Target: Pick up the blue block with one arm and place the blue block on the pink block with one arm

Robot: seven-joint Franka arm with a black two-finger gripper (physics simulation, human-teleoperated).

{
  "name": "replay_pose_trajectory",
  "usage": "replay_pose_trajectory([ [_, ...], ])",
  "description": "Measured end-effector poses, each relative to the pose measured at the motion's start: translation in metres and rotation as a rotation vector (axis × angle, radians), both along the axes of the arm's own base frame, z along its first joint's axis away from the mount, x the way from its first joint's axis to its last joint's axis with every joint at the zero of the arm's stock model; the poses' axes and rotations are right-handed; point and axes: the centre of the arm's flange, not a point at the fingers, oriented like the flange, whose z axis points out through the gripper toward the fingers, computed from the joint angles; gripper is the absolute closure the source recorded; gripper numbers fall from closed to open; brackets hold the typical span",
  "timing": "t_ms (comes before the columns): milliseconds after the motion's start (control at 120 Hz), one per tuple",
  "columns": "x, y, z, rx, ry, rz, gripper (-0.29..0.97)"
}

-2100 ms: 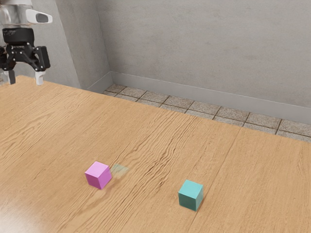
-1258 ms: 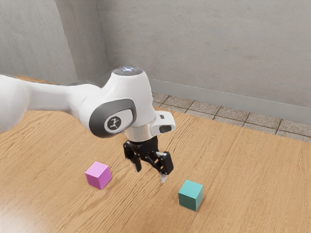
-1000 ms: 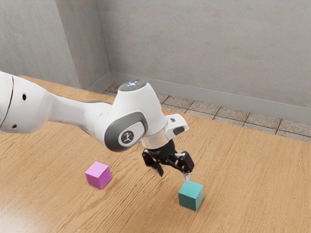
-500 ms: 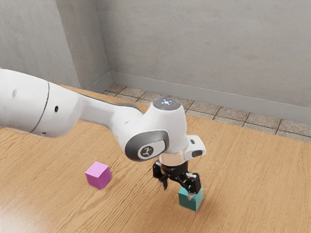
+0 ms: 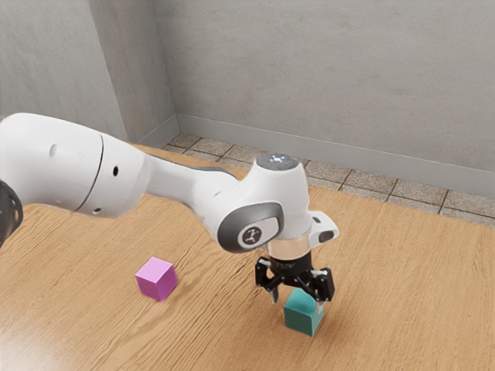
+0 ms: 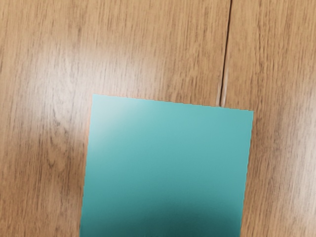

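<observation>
Here, the tool [image 5: 298, 297] hung directly over the blue block [image 5: 303, 315]. Its black fingers were spread apart and pointed down, with their tips near the block's top edges on either side and nothing clamped between them. The block, teal in shade, sat on the wooden surface [image 5: 402, 263] toward the exterior view's right. The pink block [image 5: 156, 278] stood well apart from it on the same surface, toward the exterior view's left. The white arm [image 5: 193, 185] reached in from the exterior view's left. In the wrist view, the blue block's [image 6: 165, 168] top face lay just under the hand, beside a seam [image 6: 224, 74] in the wood.
</observation>
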Motion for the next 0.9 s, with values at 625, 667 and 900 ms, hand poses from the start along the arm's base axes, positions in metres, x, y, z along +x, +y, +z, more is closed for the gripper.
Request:
replay_pose_trajectory([
  [625,0.007,-0.003,-0.013,-0.018,-0.037,-0.056,0.0],
  [667,0.007,-0.003,-0.014,-0.019,-0.039,-0.064,0.0],
  [900,0.009,-0.004,-0.028,-0.024,-0.035,-0.111,0.0],
])
